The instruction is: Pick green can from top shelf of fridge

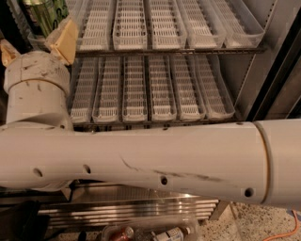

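The green can (46, 13) stands at the far left of the top shelf (164, 50), at the top left corner of the camera view; only its lower part shows, shiny green with black markings. My gripper (36, 37) sits just below and in front of the can, at the end of the wide white arm (155, 162) that crosses the view. Its two tan fingers (64, 40) stand apart, both still in front of the can. I cannot tell whether they touch the can.
White slotted lane trays (131, 23) fill the top shelf, and a like row (150, 89) fills the rack below. The fridge's black door frame (277, 80) stands at right and its stainless base (141, 207) below. Bottles in a clear bin (164, 233) lie on the floor.
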You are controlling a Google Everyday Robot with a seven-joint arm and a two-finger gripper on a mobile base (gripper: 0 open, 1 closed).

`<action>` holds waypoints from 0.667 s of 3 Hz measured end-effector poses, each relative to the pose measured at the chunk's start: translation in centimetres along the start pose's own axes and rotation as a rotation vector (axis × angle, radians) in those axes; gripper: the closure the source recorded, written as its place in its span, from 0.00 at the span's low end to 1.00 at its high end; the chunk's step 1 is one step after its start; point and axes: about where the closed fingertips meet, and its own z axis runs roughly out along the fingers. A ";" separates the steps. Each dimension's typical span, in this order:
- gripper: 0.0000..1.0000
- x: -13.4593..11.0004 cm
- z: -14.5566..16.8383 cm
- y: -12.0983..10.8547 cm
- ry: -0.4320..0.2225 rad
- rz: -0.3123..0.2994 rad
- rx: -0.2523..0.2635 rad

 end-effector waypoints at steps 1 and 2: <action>0.20 -0.4 -0.7 -0.8 0.001 -0.002 0.016; 0.27 -0.4 -1.4 -1.4 0.009 -0.001 0.028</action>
